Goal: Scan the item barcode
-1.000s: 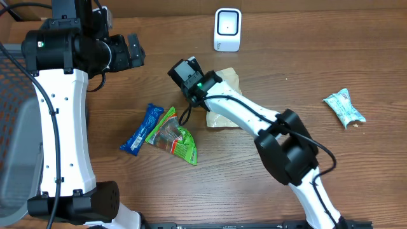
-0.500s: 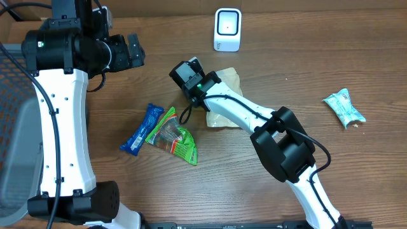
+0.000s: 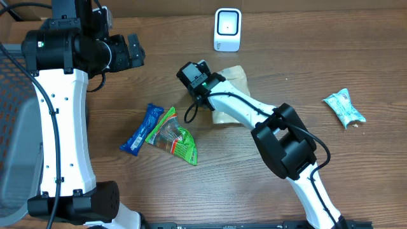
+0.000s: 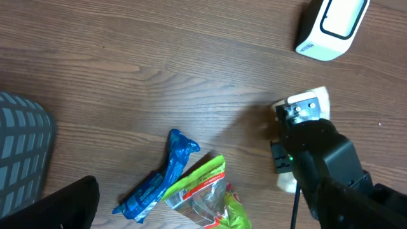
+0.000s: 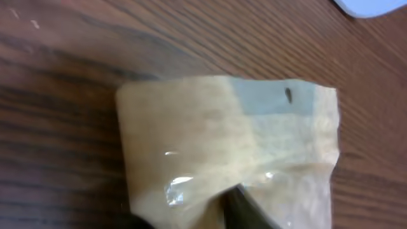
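Right gripper [image 5: 191, 213] has dropped and shifted slightly right since a second ago, jaws gone from spread to pressed together, pinching the near edge of the pouch [image 3: 234, 79]; pouch slid with it. Overhead, the wrist body hides the fingertips and the pouch's left part. Right wrist view: only one dark fingertip [image 5: 245, 207] is clear, the rest is cut off; no barcode readable on the pouch, picture soft. Pouch lies mid-table, near side of the scanner [image 3: 227, 29], apart from it. Left gripper [image 3: 135, 49] hangs spread wide far left, empty. Blue packet [image 3: 143, 128] and green packet [image 3: 173, 135] touch, left of the pouch.
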